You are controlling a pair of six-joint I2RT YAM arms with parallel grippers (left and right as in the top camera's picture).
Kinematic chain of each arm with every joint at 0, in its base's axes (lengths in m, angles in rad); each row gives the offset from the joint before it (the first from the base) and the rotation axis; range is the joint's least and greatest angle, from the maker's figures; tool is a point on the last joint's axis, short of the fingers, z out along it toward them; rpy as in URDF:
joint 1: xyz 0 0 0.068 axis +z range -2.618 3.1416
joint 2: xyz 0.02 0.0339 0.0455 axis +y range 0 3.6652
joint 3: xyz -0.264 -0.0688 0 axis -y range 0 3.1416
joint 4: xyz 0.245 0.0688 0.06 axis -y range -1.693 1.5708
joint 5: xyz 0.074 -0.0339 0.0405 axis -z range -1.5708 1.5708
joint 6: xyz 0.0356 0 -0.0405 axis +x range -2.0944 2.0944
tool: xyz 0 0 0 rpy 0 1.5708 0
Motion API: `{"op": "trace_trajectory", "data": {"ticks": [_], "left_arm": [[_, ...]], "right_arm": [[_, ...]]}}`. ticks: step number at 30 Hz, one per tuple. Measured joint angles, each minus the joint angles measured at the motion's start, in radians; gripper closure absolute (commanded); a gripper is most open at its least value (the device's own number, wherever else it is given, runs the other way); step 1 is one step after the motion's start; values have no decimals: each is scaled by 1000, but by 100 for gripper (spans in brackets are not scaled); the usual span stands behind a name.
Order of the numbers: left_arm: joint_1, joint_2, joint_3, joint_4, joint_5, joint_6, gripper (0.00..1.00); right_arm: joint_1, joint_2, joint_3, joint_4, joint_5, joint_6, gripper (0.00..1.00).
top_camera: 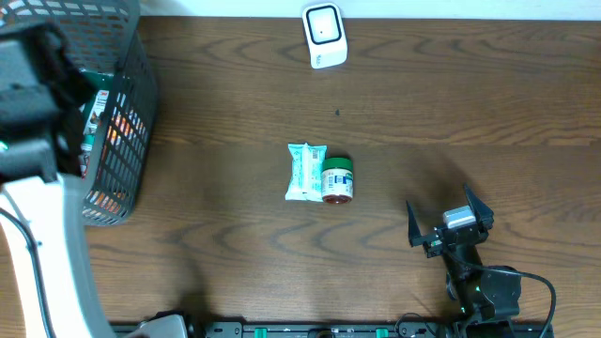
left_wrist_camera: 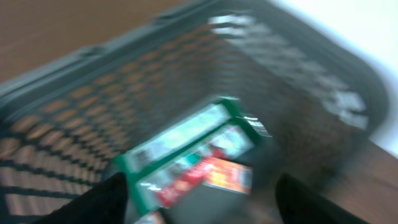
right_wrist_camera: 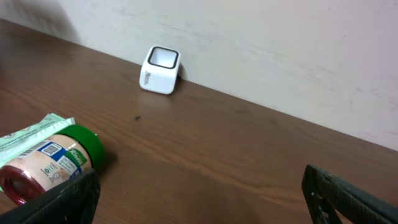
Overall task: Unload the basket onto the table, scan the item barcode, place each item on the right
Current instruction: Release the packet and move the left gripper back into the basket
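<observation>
The white barcode scanner (top_camera: 324,36) stands at the table's far edge, and the right wrist view shows this scanner (right_wrist_camera: 160,70) against the wall. At the table's middle lie two items: a pale green packet (top_camera: 305,172) and, touching it, a jar with a green lid (top_camera: 337,180). In the blurred left wrist view, my left gripper (left_wrist_camera: 202,208) hangs open over the basket. A green box with red print (left_wrist_camera: 193,155) lies below it, apart from both fingers. My right gripper (top_camera: 451,221) rests open near the front right, holding nothing, with the jar (right_wrist_camera: 50,163) ahead on its left.
A dark mesh basket (top_camera: 127,141) stands at the table's left edge with packaged goods inside. My left arm (top_camera: 38,84) covers its far-left part. Bare brown tabletop lies between the items and the scanner.
</observation>
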Motion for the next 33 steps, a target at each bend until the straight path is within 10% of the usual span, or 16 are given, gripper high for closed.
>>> {"op": "trace_trajectory", "data": {"ticks": [25, 27, 31, 33], "left_arm": [[256, 694, -13, 14, 375, 306, 21], [256, 736, -13, 11, 385, 309, 33], [256, 748, -9, 11, 389, 312, 89], [256, 746, -9, 10, 387, 317, 93]], "right_arm": [[0, 0, 0, 0, 0, 0, 1], [0, 0, 0, 0, 0, 0, 1], [0, 0, 0, 0, 0, 0, 1], [0, 0, 0, 0, 0, 0, 1]]}}
